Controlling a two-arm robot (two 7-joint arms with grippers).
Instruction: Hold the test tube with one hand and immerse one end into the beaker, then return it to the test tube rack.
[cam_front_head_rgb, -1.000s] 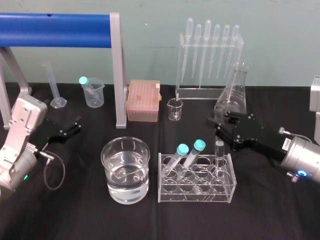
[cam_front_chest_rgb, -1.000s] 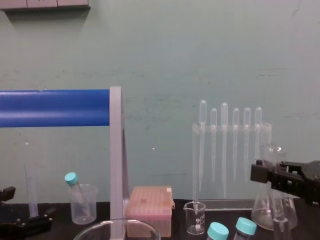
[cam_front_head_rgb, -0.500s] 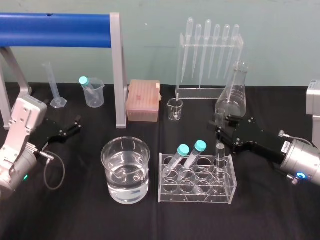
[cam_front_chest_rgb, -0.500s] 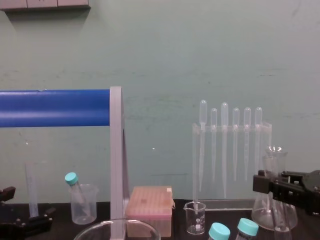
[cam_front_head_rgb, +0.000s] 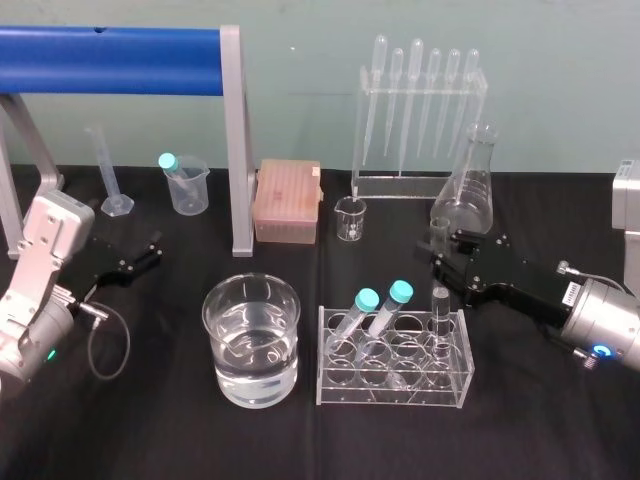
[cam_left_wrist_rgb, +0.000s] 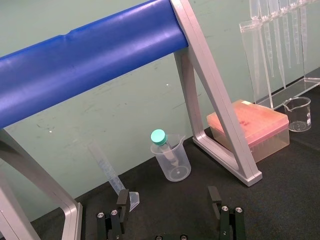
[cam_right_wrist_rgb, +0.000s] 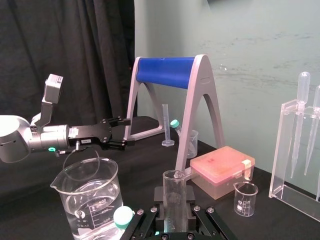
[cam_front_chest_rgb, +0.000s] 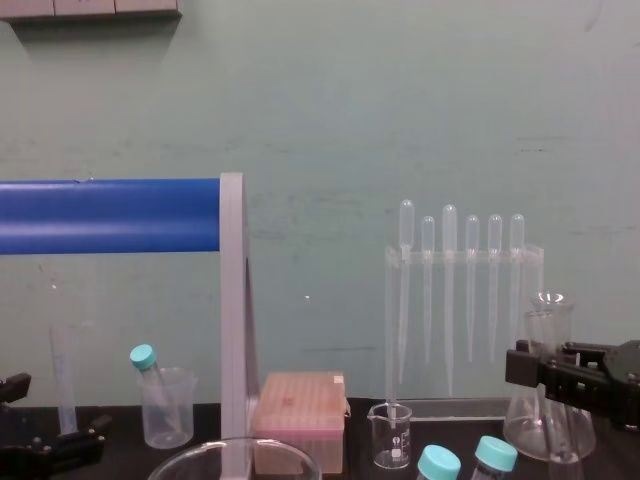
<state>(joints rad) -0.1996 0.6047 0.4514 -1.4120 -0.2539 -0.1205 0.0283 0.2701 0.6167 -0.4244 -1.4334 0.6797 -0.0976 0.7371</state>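
Note:
The test tube (cam_front_head_rgb: 440, 312) stands upright with its lower end in the back right hole of the clear test tube rack (cam_front_head_rgb: 395, 388). My right gripper (cam_front_head_rgb: 443, 264), black on a silver wrist with a blue ring, is shut on the tube's upper part. In the right wrist view the open rim of the test tube (cam_right_wrist_rgb: 174, 186) rises between the fingers of the right gripper (cam_right_wrist_rgb: 174, 209). The wide beaker (cam_front_head_rgb: 251, 340), half full of water, sits to the left of the rack. My left gripper (cam_front_head_rgb: 150, 252) rests open at the far left, with nothing between its fingers (cam_left_wrist_rgb: 122, 199).
Two teal-capped tubes (cam_front_head_rgb: 380, 305) lean in the rack's left holes. A conical flask (cam_front_head_rgb: 466, 190) and a pipette stand (cam_front_head_rgb: 418, 110) are behind the right gripper. A small beaker (cam_front_head_rgb: 350, 217), a pink tip box (cam_front_head_rgb: 287, 202) and a blue-barred frame (cam_front_head_rgb: 235, 140) stand further back.
My right gripper has come down a little with the test tube, which now sits lower in the rack. The left arm has not moved.

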